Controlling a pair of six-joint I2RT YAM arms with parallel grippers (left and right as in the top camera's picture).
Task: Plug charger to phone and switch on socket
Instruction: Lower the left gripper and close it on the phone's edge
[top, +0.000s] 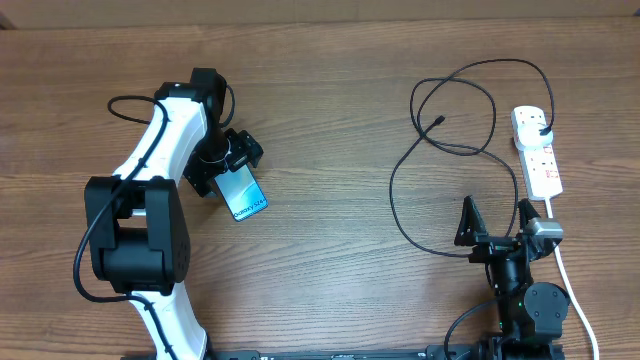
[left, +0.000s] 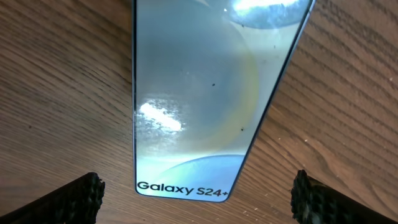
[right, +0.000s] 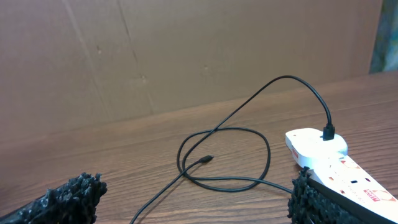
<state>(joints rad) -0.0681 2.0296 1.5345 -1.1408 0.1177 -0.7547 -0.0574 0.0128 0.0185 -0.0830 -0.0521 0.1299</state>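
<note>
Rough black fingertips of the left gripper fill the bottom corners of the left wrist view. They are spread wider than the phone, which lies flat on the wooden table between them, touching neither as far as shows. The right gripper also stands wide apart and empty, high over the table just beside the socket. Its wrist view shows the charger with its plug seated in the socket's end and its connector tip lying free inside the loop. Only the overhead view shows that the phone and charger are well apart.
</note>
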